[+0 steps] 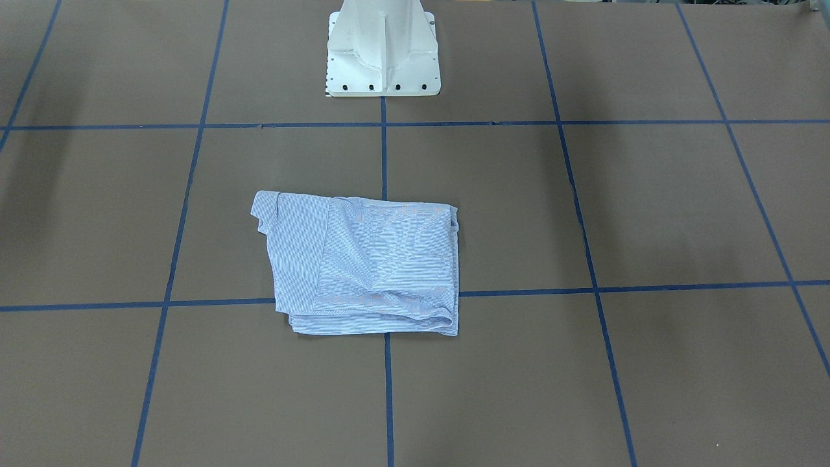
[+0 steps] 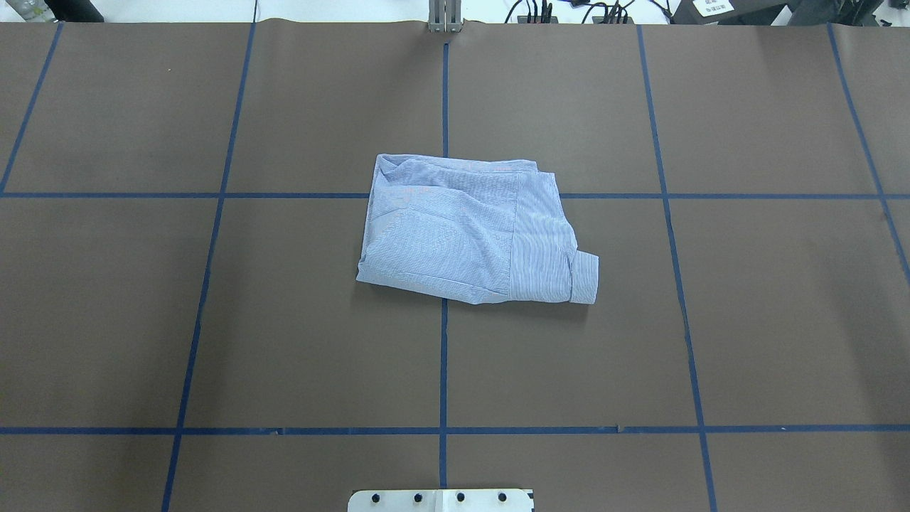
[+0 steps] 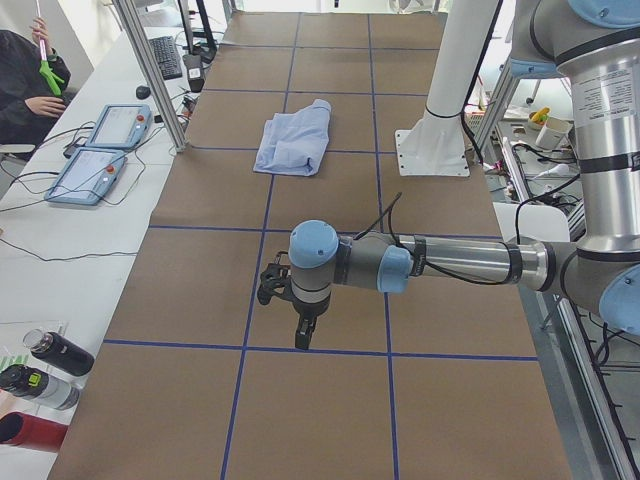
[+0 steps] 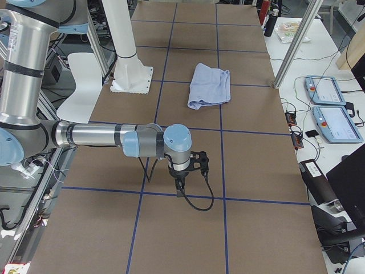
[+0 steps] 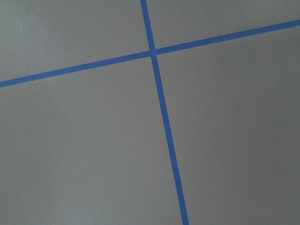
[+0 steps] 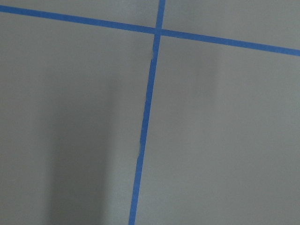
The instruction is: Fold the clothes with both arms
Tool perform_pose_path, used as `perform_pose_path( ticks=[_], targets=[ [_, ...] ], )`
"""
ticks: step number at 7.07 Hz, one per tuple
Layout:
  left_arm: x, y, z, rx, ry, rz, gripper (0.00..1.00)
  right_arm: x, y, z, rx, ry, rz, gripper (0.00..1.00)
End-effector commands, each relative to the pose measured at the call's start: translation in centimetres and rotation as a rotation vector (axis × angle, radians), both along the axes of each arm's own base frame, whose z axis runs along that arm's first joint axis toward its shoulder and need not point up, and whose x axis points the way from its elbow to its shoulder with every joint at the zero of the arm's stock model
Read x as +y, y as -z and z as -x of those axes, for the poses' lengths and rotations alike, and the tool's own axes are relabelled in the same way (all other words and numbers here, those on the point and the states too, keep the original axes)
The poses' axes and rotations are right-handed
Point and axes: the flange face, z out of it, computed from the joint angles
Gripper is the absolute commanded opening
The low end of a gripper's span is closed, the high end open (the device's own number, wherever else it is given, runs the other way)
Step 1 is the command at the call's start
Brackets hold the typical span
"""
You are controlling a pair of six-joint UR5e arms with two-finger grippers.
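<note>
The light blue striped shirt (image 1: 369, 266) lies folded into a compact rectangle at the middle of the brown table, with a cuff sticking out at one corner (image 2: 584, 279). It also shows in the left side view (image 3: 293, 143) and the right side view (image 4: 210, 85). My left gripper (image 3: 303, 335) hangs over bare table near the table's left end, far from the shirt. My right gripper (image 4: 180, 188) hangs over bare table near the right end, also far from the shirt. Both show only in the side views, so I cannot tell whether they are open or shut. The wrist views show only brown table and blue tape lines.
The white pedestal base (image 1: 382, 52) stands at the robot's side of the table. Blue tape lines (image 2: 443, 370) divide the brown surface. Two teach pendants (image 3: 100, 150) and bottles (image 3: 40, 370) lie on the side bench, where an operator (image 3: 25, 80) sits. A metal post (image 3: 150, 70) stands at the table edge.
</note>
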Motion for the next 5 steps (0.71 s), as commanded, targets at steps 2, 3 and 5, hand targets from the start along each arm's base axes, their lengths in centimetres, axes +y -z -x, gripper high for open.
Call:
perform_pose_path(
  ticks=[2,3,5],
  targets=[
    [0.04,-0.44,-0.05,0.003,-0.001,0.009,1.0,-0.07,0.71,-0.03,-0.003,-0.001,-0.014,1.0],
    [0.07,-0.79,0.0,-0.003,0.001,0.016,1.0,-0.08,0.79,-0.03,-0.003,-0.001,-0.016,1.0],
    [0.06,-0.76,-0.01,-0.001,0.001,0.015,1.0,-0.02,0.94,-0.04,-0.001,-0.001,-0.017,1.0]
  ],
)
